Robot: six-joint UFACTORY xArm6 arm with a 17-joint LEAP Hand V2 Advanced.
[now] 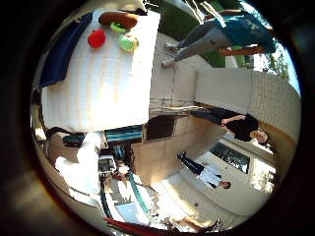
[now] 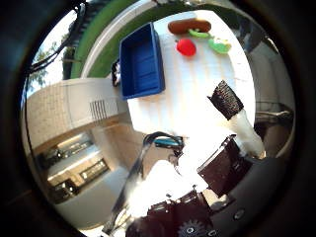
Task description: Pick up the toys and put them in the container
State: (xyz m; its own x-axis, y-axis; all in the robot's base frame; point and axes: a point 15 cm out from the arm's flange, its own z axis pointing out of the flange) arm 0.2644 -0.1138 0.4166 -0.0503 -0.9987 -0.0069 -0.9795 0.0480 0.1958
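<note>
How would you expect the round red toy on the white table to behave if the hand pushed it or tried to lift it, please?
The red toy looks rounded, so a push would probably roll it across the white table. Its smooth surface may slip between fingers. It looks small beside the blue container, so likely light.

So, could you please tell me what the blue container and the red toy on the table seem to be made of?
The blue container looks like moulded plastic: one even colour, with rigid straight walls and a thin rim. The red toy also looks like plastic or rubber, round and uniformly coloured, though its surface is too small here to tell which. Both rest on the white table.
</note>
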